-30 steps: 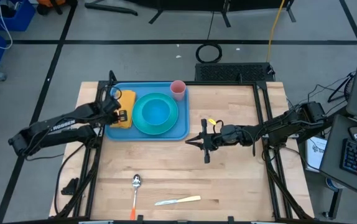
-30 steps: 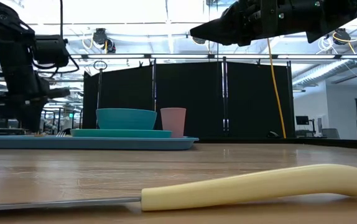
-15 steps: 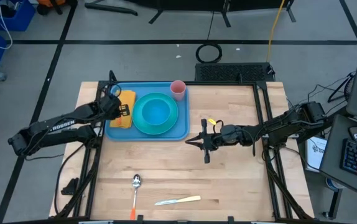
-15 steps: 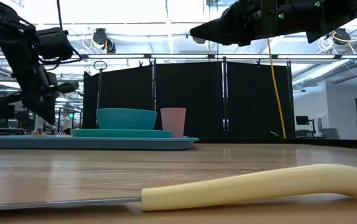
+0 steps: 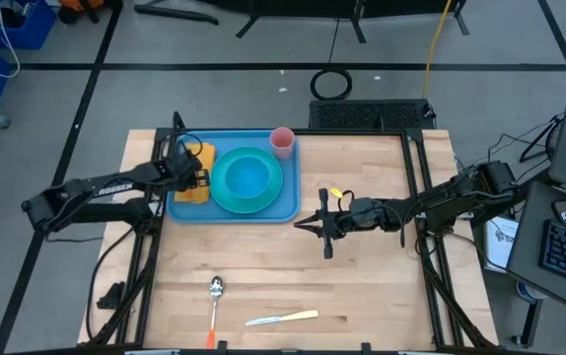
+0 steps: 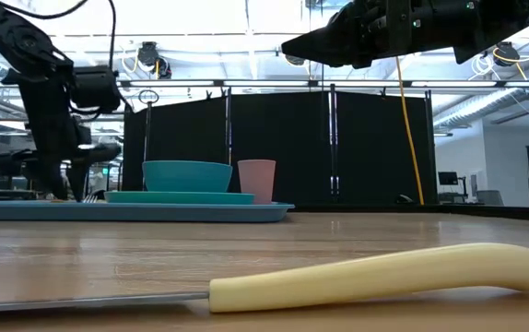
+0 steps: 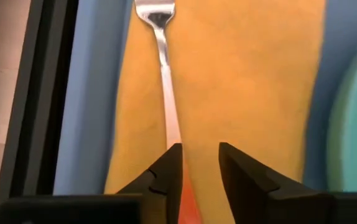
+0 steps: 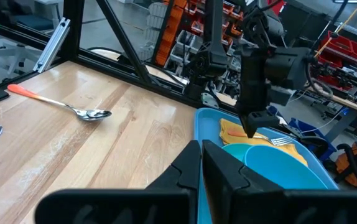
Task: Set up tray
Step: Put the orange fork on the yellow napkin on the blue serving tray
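Observation:
The light-blue tray (image 5: pixel 289 203) lies at the table's far left. It holds a round teal plate with a bowl (image 5: pixel 247 179), a pink cup (image 5: pixel 282 141) and a yellow napkin (image 5: pixel 198 158). A fork (image 7: pixel 165 93) with an orange handle lies flat on the napkin (image 7: pixel 247 93). My left gripper (image 7: pixel 200 177) points down over the fork's handle end, open by a narrow gap. My right gripper (image 5: pixel 324 235) hovers shut above the table, right of the tray. My left gripper stands over the fork's orange handle end (image 7: pixel 188 211), coming from above and pointing down. The handle runs under the gap beside one finger (image 7: pixel 169 177). Whether the fingers touch it, I cannot tell. The fork rests flat on the napkin.
A spoon (image 5: pixel 215 294) with an orange handle and a knife (image 5: pixel 285 318) with a cream handle lie near the table's near edge. Bare wood spreads between them and the tray. Black frame rails run along the table's sides.
My left arm has moved only slightly over the napkin. Its gripper has shifted a little toward the table's far edge. The right arm has kept still.

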### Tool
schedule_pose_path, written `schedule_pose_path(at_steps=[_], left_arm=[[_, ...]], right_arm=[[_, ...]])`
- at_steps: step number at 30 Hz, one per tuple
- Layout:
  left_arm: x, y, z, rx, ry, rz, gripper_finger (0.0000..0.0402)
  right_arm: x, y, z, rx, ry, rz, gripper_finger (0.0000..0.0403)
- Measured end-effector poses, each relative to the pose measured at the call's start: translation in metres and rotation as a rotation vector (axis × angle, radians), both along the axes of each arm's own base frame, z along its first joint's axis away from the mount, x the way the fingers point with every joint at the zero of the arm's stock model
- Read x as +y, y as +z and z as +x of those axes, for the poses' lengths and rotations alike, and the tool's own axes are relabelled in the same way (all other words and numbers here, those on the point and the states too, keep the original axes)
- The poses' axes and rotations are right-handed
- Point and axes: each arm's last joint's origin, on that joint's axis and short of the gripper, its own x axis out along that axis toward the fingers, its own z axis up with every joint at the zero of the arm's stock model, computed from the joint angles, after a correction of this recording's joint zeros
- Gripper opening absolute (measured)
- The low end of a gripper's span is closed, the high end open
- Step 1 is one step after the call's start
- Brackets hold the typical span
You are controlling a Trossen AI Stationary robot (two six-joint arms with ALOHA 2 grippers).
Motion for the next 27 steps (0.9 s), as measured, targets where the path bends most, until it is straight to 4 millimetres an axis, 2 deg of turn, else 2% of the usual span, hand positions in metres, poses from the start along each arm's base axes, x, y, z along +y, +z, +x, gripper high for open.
schedule_pose_path(at_steps=[7,27], left_arm=[[0.0026,-0.0094,0.0031,0.048,0.016,-0.036,0.0117],[-0.0017,-0.0105,0.0019,0.088,-0.015,-0.057,0.0118]], right_arm=[[0.0,-0.0007,-0.0001,0.007,0.0,-0.001,0.0006],[0.0,-0.0007,-0.0001,0.008,-0.002,0.01,0.0006]])
